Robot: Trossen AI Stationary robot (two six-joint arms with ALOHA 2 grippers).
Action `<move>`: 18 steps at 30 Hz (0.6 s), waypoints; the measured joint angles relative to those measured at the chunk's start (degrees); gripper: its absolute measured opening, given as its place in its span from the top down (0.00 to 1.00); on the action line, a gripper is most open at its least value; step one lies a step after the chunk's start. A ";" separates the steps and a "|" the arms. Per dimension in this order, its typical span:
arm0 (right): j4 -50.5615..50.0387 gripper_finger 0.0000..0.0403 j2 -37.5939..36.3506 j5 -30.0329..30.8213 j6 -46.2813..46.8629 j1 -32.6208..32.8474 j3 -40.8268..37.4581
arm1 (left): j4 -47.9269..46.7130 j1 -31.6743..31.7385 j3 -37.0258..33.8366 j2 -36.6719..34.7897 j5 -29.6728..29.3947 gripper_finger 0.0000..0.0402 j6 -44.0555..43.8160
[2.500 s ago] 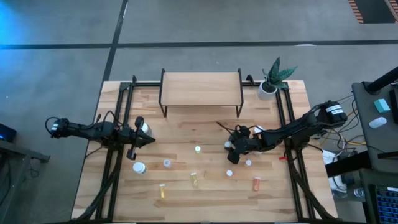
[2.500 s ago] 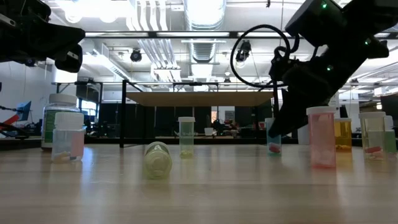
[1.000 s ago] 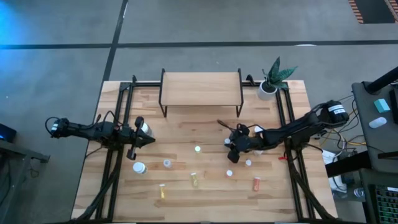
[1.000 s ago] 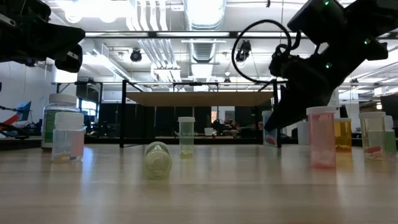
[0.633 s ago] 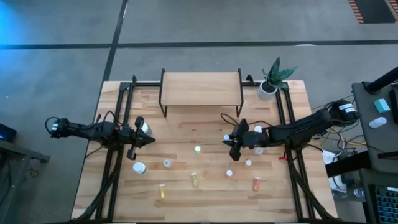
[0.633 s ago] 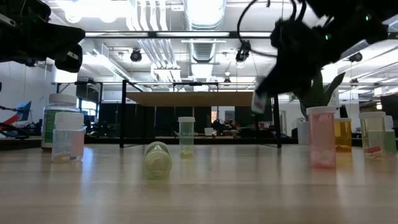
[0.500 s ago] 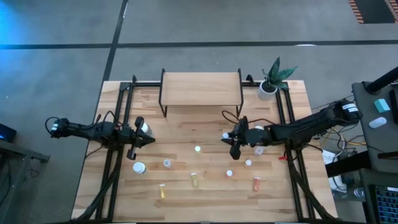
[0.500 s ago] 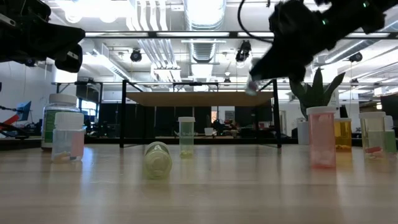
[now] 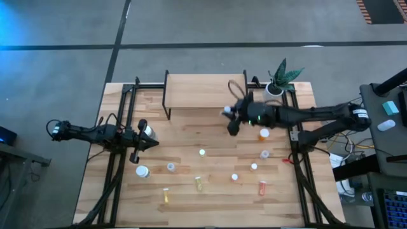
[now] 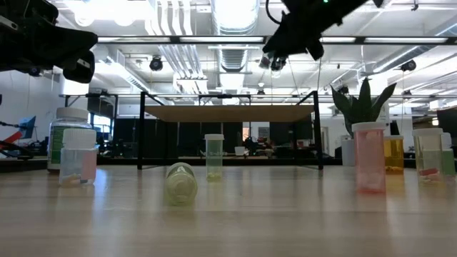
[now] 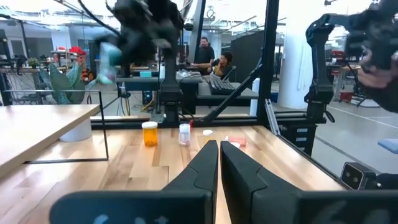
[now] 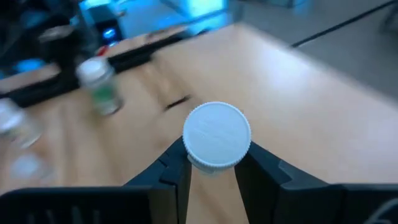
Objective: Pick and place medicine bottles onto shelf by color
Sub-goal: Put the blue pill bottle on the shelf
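Held bottle (image 12: 217,135): small, round white cap with a smooth matte face, pinched between my right gripper (image 9: 228,114)'s two dark fingers just under the cap. Body hidden below the cap, so I cannot tell its colour. Long axis runs roughly along the wrist camera's line of sight, cap toward the lens.

Key relation: the bottle hangs in the air just off the shelf (image 9: 205,89)'s near right corner, above the table (image 9: 184,152). From the low view the gripper rides higher than the shelf top. My read: the shelf lies away and to the left of the hand, so the carry needs to go over the edge, then down.

Shelf: pale wood slab, flat, thin black metal legs. Nothing stands on it.

Right arm is plainly the nearer; it reaches in from the right side. Left gripper (image 9: 135,147) waits at the table's left edge, fingers pressed together, empty, beside a larger white bottle (image 9: 147,131).

Loose bottles on the table:
- orange one (image 9: 264,134) just beside the right arm
- clear ones (image 9: 254,166) below it
- orange-red one (image 9: 262,187) near the front right
- yellow ones (image 9: 199,183) at front centre
- one lying on its side in the low view (image 10: 181,183)

Potted plant (image 9: 278,81) stands right of the shelf, close to the arm's path.
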 joint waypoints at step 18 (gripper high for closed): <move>-17.63 0.75 15.71 -12.21 -4.18 -26.64 22.78 | 0.09 0.02 0.00 -0.01 0.00 1.00 -0.02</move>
